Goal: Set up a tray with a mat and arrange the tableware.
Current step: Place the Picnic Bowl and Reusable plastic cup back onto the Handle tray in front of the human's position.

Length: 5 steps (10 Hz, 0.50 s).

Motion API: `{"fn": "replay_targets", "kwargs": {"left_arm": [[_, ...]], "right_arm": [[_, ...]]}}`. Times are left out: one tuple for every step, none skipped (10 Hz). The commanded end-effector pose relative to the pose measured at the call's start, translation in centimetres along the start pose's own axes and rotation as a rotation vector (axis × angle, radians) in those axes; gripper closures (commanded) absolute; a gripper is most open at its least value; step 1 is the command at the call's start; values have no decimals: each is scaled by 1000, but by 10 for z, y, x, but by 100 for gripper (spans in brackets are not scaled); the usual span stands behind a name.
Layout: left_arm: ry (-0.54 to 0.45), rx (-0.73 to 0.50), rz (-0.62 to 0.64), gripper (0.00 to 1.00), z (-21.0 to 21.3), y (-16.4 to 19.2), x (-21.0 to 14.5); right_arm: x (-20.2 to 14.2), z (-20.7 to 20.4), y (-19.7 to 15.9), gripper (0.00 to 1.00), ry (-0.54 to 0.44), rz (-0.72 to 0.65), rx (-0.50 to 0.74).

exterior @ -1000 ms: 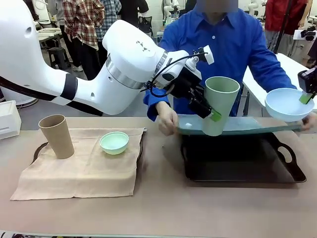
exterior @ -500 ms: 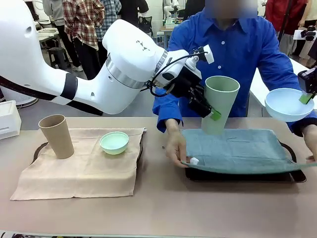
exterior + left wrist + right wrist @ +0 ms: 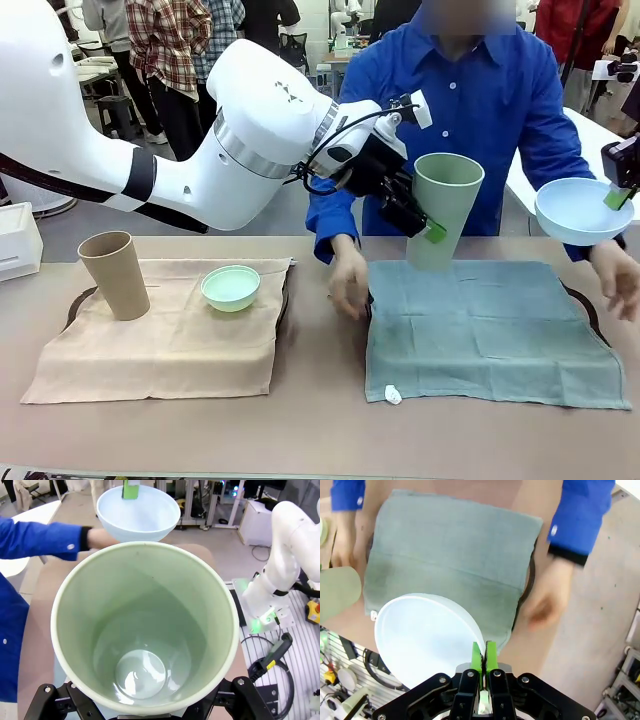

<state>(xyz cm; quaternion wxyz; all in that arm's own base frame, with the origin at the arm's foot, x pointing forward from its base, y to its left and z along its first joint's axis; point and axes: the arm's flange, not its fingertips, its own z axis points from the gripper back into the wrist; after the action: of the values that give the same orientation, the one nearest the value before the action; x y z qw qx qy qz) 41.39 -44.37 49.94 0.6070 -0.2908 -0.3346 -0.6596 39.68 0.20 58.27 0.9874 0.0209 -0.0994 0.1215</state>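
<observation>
My left gripper (image 3: 432, 232) is shut on the wall of the sage green cup (image 3: 445, 208), holding it upright above the far edge of the grey-blue mat (image 3: 495, 330). The left wrist view looks down into the cup (image 3: 145, 630). At the right, my right gripper (image 3: 617, 197) is shut on the rim of the pale blue bowl (image 3: 578, 212), held in the air; its green pads (image 3: 483, 656) pinch the bowl (image 3: 420, 635) over the mat (image 3: 450, 565). The tan cup (image 3: 113, 273) and mint bowl (image 3: 231, 287) stand on the beige mat (image 3: 160, 335).
The grey-blue mat lies flat over the right tray, whose dark rim (image 3: 591, 303) peeks out. The person's hands (image 3: 347, 282) hover at the mat's left and right edges (image 3: 620, 285). A second tray edge (image 3: 78, 303) shows under the beige mat.
The person has lowered the grey-blue mat onto the right tray, spread it flat and is lifting both hands off it. Both arms have stayed put.
</observation>
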Motion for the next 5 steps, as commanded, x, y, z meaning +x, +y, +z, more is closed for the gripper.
{"fn": "replay_targets", "kwargs": {"left_arm": [[-5, -2, -7, 100, 0, 1, 3], [-5, -2, -7, 100, 0, 1, 3], [-5, -2, -7, 100, 0, 1, 3], [-5, -2, -7, 100, 0, 1, 3], [-5, -2, -7, 100, 0, 1, 3]], "right_arm": [[1, -2, 0, 100, 4, -3, -5], [1, -2, 0, 100, 4, -3, -5], [1, -2, 0, 100, 4, -3, -5], [1, -2, 0, 100, 4, -3, -5], [1, -2, 0, 100, 4, -3, -5]]}}
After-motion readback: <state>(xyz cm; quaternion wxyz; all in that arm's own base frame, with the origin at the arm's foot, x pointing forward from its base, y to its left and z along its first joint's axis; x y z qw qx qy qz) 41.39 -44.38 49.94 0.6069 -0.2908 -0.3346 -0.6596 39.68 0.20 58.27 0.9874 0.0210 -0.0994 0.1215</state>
